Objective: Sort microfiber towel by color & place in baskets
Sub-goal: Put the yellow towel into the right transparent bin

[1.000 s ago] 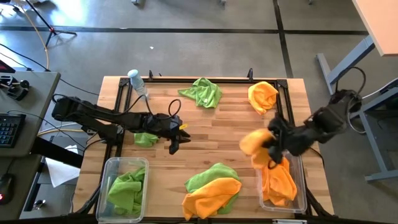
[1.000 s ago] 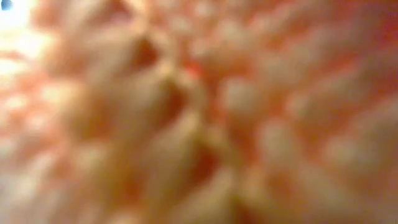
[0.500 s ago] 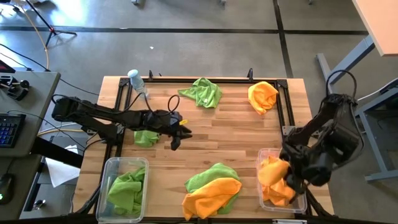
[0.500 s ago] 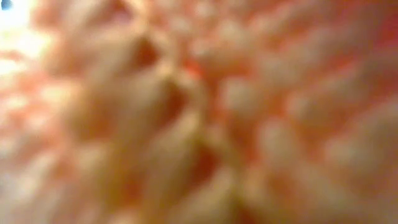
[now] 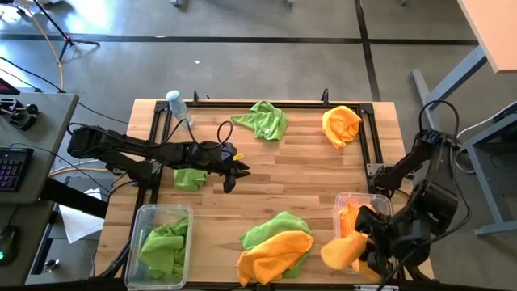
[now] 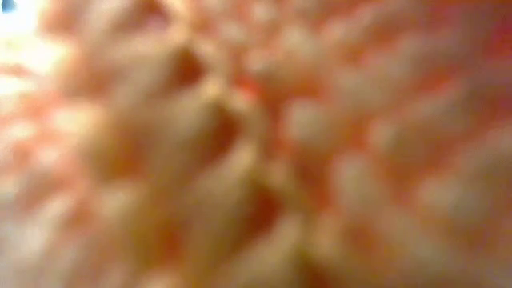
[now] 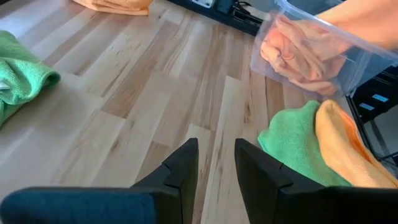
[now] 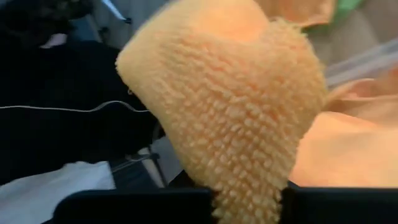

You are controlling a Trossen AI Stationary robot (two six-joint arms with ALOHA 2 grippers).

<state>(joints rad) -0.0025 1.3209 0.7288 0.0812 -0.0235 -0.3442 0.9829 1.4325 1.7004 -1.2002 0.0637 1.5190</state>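
Note:
My right gripper [image 5: 363,241] is over the near left corner of the right basket [image 5: 389,257] and is shut on an orange-yellow towel [image 5: 340,251]. That clear bin holds more orange towels [image 7: 298,53]. The left basket [image 5: 142,217] holds lime green towels [image 5: 166,245]. My left gripper [image 5: 232,175] hovers open, with a narrow gap, over bare wood at mid-table [image 7: 214,163]. Loose on the table lie a green towel [image 5: 262,120], an orange one [image 5: 341,125], a green one [image 5: 190,179] under the left arm, and a green-and-orange pile [image 5: 275,241]. Blurred orange cloth [image 6: 256,144] fills the low view. My right gripper pinches the orange-yellow towel between its two fingers on a bunched fold [image 8: 244,198]; how many layers it has does not show. The rest of the cloth [image 8: 230,93] bulges out beyond the fingers as a rounded lump. It sits over the basket's left wall; whether it touches the rim, I cannot tell.
A small clear water bottle [image 5: 177,105] stands at the far left corner. A black frame rail [image 5: 365,137] runs along the table's right side. Bare wood [image 5: 291,182] lies open in the middle. A desk with a keyboard [image 5: 12,166] stands left of the table.
My right gripper has carried the orange-yellow towel toward the table's near edge, from above the right basket's far left corner along its left wall to its near left corner. The arm has swung round with it. My left arm has shifted slightly.

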